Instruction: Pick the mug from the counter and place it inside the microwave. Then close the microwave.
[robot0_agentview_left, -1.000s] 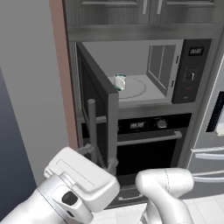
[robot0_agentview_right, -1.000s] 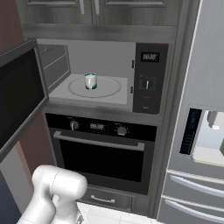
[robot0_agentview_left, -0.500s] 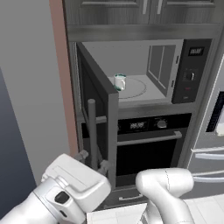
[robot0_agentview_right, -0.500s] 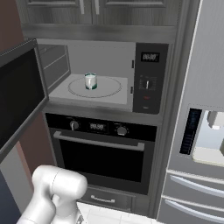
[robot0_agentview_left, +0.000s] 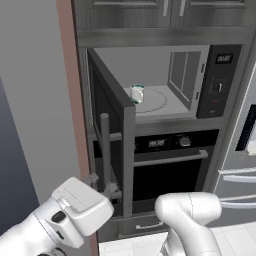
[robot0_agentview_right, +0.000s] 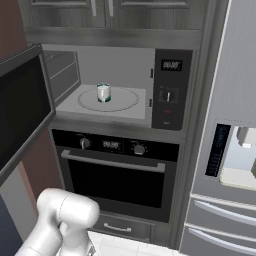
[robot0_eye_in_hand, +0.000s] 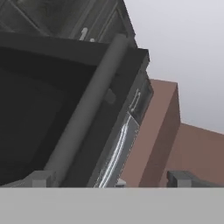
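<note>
Hovering low with its jaws spread wide and empty, the gripper (robot0_agentview_left: 102, 186) sits just outside the upright bar handle (robot0_agentview_left: 105, 150) of the microwave (robot0_agentview_right: 170, 90) door (robot0_agentview_left: 112, 145).

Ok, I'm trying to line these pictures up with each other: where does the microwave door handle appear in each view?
Left base view: the handle stands upright at centre-left, on the outer face of the open door.
Right base view: I cannot make out the handle; the door fills the left edge.
Hand view: it runs diagonally from the top centre to the lower left.
Shared landmark: the mug on the turntable, in both base views.
</note>
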